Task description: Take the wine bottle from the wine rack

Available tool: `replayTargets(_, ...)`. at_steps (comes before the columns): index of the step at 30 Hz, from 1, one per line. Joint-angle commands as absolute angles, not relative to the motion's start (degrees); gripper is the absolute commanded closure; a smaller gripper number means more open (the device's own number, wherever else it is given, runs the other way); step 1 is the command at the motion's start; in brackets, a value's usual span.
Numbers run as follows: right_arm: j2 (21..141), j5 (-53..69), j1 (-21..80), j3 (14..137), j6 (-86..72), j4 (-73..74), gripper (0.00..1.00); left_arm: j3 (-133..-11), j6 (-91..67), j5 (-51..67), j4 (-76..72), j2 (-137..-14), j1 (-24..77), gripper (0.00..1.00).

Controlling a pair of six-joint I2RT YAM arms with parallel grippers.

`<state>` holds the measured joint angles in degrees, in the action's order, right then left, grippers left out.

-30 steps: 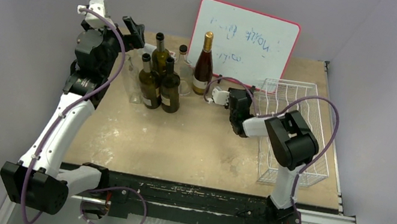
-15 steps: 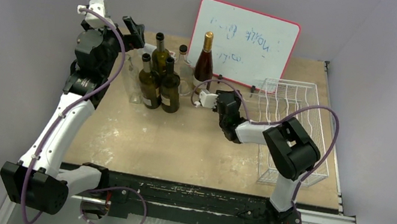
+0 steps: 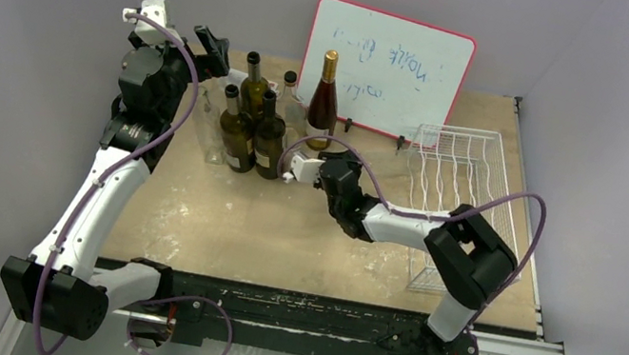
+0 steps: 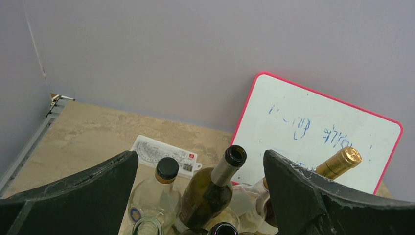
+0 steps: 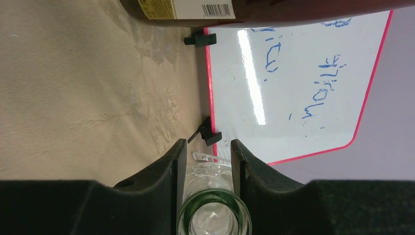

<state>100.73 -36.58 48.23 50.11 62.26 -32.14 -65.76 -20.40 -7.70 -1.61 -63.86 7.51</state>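
Top camera looks down on the table (image 3: 282,230); both close wrist cameras face the whiteboard (image 4: 313,132).

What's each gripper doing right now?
Left gripper: open, holding nothing.
Right gripper: closed on the neck of a bottle.

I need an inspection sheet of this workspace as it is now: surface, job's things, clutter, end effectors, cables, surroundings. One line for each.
Surface: beige table with white scuff marks; no spill seen.
Job's things: wine rack on the right side, no bottle seen in it; clear bottle gripped at its neck.
Clutter: dark bottles and gold-capped bottle standing at the back; red-framed whiteboard leaning there; white card lying flat.
End effectors: left end effector open above the bottles; right end effector shut on the clear bottle.
Cables: purple cables run along both arms; the right one arches over the wine rack.
Surroundings: grey walls; nothing else seen.
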Motion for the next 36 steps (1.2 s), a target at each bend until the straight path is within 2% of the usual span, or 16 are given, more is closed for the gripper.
replayTargets(1,94.62,-39.97,50.8,53.46,58.64,-29.21,0.92,-67.37,-20.83,-7.37,-4.48,-62.58,7.12,0.0)
replayTargets(9,86.48,-35.89,53.41,57.42,46.69,-18.16,0.93,-67.24,-20.83,-7.47,-4.66,-62.5,7.12,0.0)
replayTargets(17,78.09,-22.27,53.32,59.09,31.43,-13.91,0.94,-67.19,-20.83,-7.38,-4.71,-62.71,7.1,0.0)
replayTargets(23,75.55,-11.45,51.32,59.93,21.89,-18.83,0.94,-67.27,-20.92,-7.16,-4.72,-62.89,7.12,0.0)
replayTargets(28,76.3,0.12,45.1,60.22,12.28,-26.76,0.94,-67.24,-20.92,-7.21,-4.66,-63.09,7.12,0.0)
replayTargets(36,84.63,3.92,42.63,66.4,8.41,-31.12,0.94,-67.3,-20.75,-7.38,-4.55,-62.98,7.12,0.0)
